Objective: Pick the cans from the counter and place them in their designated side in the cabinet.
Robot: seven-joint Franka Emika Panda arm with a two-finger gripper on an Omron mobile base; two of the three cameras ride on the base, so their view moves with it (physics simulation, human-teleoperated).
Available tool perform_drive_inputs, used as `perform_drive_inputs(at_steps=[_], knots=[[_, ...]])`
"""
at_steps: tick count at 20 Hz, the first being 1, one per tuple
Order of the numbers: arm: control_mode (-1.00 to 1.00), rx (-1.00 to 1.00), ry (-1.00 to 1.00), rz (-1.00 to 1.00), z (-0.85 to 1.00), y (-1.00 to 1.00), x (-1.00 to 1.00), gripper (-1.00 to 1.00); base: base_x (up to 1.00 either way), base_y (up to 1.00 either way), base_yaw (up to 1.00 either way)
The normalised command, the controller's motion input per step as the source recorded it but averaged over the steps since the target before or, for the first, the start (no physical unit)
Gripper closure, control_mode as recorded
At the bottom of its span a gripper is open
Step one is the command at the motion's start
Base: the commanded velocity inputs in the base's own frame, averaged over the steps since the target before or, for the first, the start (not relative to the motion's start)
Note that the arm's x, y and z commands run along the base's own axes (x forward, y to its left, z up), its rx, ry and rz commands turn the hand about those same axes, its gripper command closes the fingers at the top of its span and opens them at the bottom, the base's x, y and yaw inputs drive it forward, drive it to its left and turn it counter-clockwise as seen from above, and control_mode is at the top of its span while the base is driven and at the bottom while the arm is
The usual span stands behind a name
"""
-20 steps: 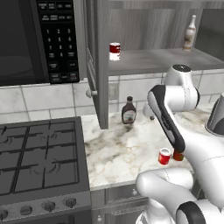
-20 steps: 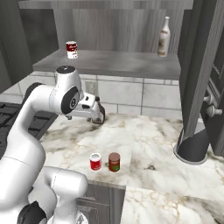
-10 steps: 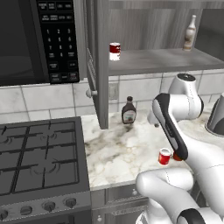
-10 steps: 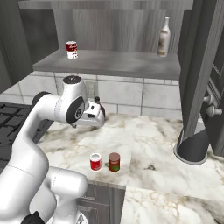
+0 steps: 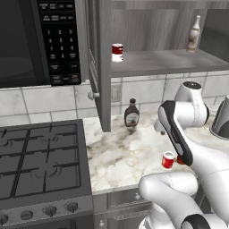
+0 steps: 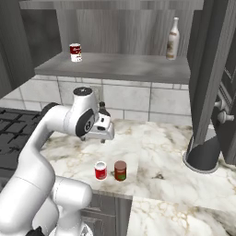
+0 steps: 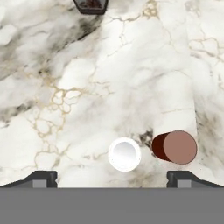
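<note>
Both cans stand upright near the front edge of the counter (image 6: pixel 156 152), in the lower centre of the right base view: the bright red can (image 6: pixel 100 170) with the white rim on the left, the darker red can (image 6: pixel 120 170) just beside it on the right, apart but with little room between. In the hand view they sit low in the frame, seen from above.

The end effector (image 6: pixel 102 132) hangs over the counter above and behind the cans, empty, its jaws spread wide — the two tips stand far apart at the bottom of the hand view.

A third can (image 6: pixel 75 52) stands at the left end of the cabinet shelf (image 6: pixel 115 67); a pale bottle (image 6: pixel 173 39) stands at the right.

Judgement: the cans look rigid, light and smooth-sided, so likely slippery. Grip across the middle of the body, not the rim — and approach so a finger clears the neighbouring can.
</note>
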Motion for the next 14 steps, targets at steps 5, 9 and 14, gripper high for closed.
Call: perform_drive_inputs(at_steps=[5,9,14], knots=[[-1.0,0.0,0.03,0.0,-0.27,-0.11,0.0,-1.0,0.0,0.0,0.0],[-1.0,0.0,0.04,0.0,-0.3,-0.04,0.0,-1.0,0.0,0.0,0.0],[-1.0,0.0,0.04,0.0,-0.3,-0.02,0.0,-1.0,0.0,0.0,0.0]])
